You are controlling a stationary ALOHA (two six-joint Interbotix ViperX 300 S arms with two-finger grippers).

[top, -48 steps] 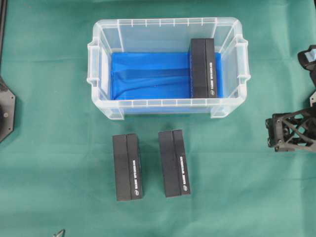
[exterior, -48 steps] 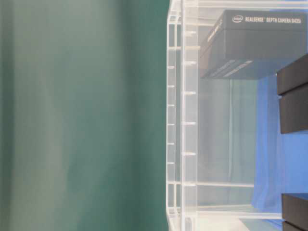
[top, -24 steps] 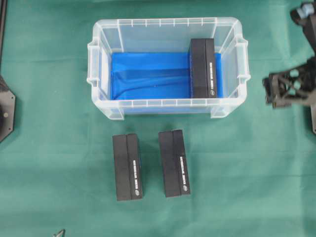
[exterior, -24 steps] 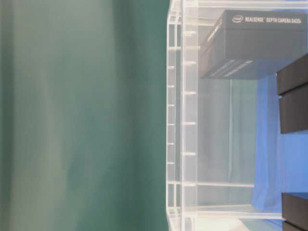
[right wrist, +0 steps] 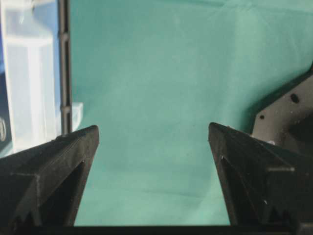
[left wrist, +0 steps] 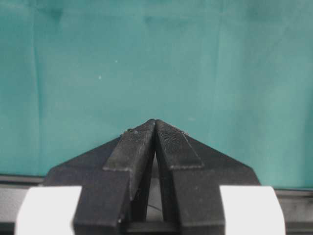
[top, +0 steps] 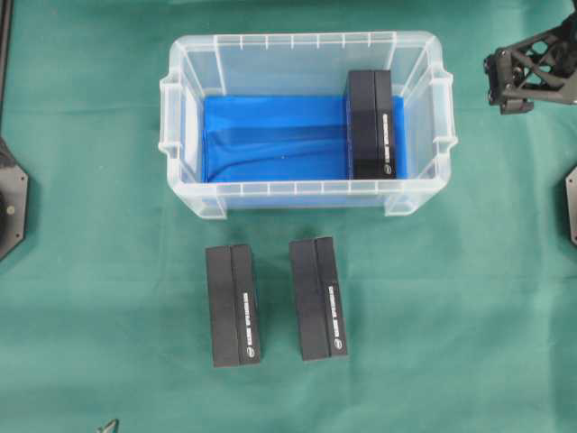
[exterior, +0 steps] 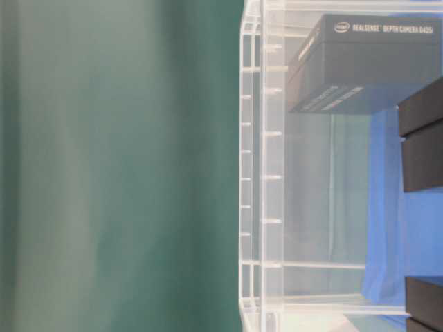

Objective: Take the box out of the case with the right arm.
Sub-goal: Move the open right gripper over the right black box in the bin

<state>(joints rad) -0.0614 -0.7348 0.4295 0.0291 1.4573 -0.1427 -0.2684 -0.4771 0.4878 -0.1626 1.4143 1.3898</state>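
The clear case (top: 424,54) with its blue floor stands at the back middle of the green cloth. One black box (top: 371,124) lies inside it against the right end; the table-level view shows this box (exterior: 367,62) through the case wall (exterior: 263,173). My right gripper (top: 501,83) hovers to the right of the case, outside it, level with its far right corner. Its jaws stand wide open over bare cloth in the right wrist view (right wrist: 153,131), with the case (right wrist: 29,83) at the left edge. My left gripper (left wrist: 155,122) is shut on nothing over cloth.
Two more black boxes (top: 233,305) (top: 318,298) lie side by side on the cloth in front of the case. Dark arm mounts sit at the left edge (top: 11,203) and right edge (top: 572,203). Green cloth covers the table.
My right gripper has travelled from beside the case's near right corner toward the back of the table, staying open and to the right of the case. The boxes and case have not moved.
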